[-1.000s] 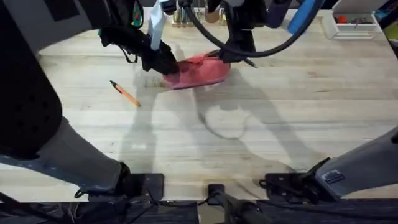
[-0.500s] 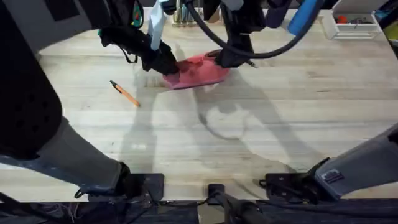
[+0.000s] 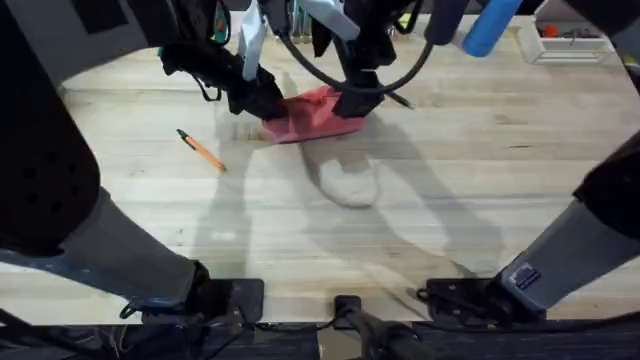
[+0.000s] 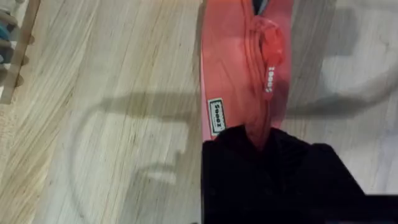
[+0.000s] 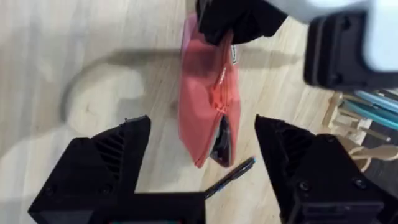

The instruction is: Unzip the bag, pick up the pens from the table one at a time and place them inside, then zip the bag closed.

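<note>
Salmon-pink fabric of the bag (image 3: 312,115) lies on the far middle of the table (image 3: 420,200), its zipper partly open at the end away from the left arm. The left gripper (image 3: 268,106) is clamped on the bag's other end, the cloth pinched between its black fingers (image 4: 267,168). The right gripper (image 5: 202,146) hangs above the bag's open end with its 2 fingers spread wide, holding nothing. What looks like the black pen (image 5: 229,177) lies just beside that open end. The orange pen (image 3: 201,150) lies well apart, on the left arm's side
</note>
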